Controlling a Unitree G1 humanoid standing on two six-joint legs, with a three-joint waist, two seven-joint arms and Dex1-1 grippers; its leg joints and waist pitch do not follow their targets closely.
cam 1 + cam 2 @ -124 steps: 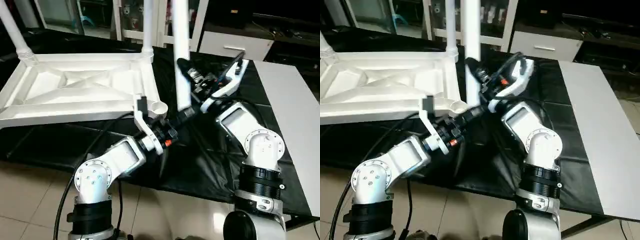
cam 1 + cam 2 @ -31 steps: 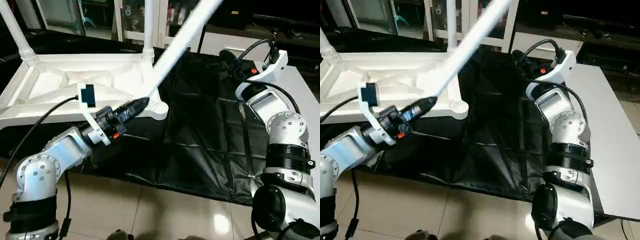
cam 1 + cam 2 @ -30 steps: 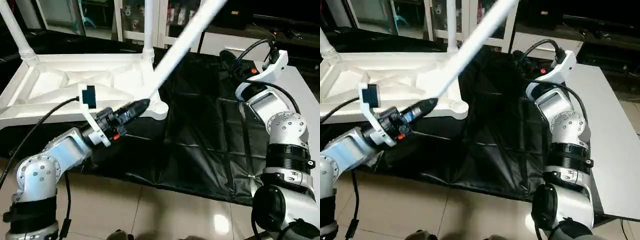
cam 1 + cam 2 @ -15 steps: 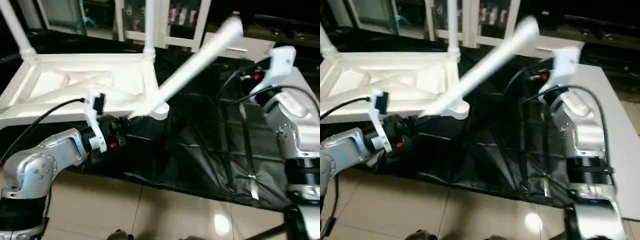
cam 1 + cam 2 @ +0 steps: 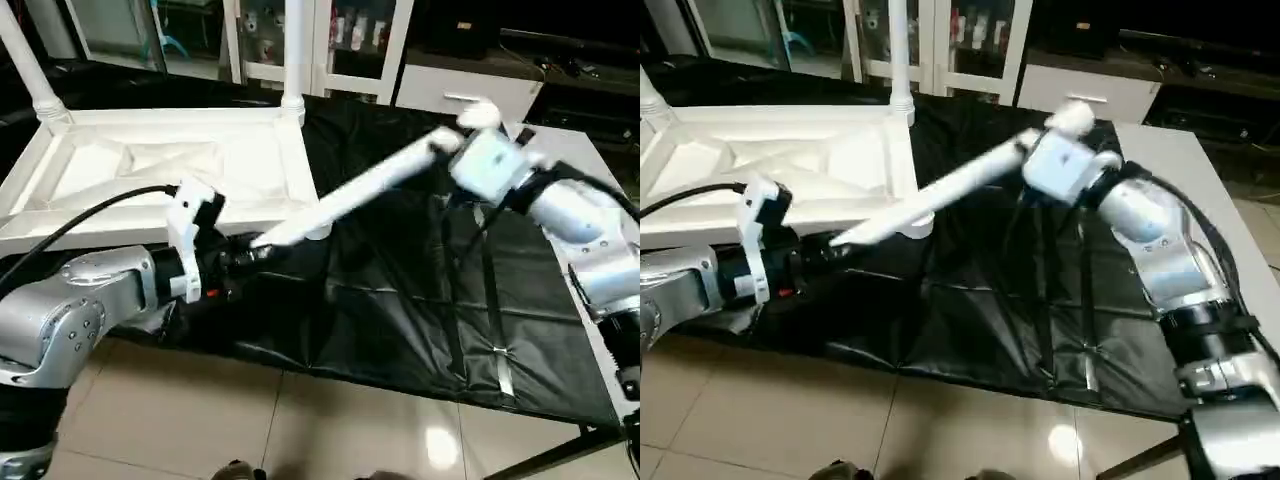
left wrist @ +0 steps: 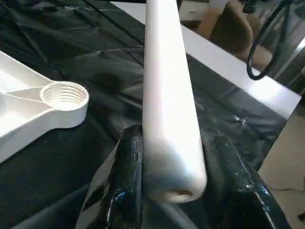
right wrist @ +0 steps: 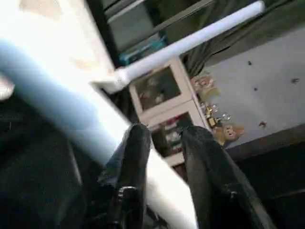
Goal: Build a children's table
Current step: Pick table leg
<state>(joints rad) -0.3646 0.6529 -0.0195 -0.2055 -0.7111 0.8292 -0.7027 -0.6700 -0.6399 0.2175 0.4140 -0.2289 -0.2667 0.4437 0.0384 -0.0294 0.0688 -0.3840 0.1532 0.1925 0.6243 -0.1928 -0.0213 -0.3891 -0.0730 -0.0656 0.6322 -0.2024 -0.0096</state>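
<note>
I see the white tabletop (image 5: 150, 175) lying upside down, ribbed underside up, on the black-covered work surface (image 5: 400, 290), toward its far left corner. Two legs (image 5: 293, 50) stand upright in its far corner sockets. The near right corner socket (image 6: 64, 95) is empty, with its thread exposed. My left gripper (image 6: 174, 191) is clamped on the narrow end of a loose leg (image 5: 370, 190); in the left wrist view both black fingers (image 6: 128, 181) press against the leg's sides. This leg slants up from the near right corner of the tabletop and rises to the right over the black cover, close beside the empty socket but not seated in it. My right gripper (image 7: 162, 138) is at the leg's upper, thicker end; its fingers (image 7: 136, 157) straddle the leg, one on each side, but I cannot tell whether they press on it. The right wrist housing (image 5: 490, 165) sits against the leg's top.
</note>
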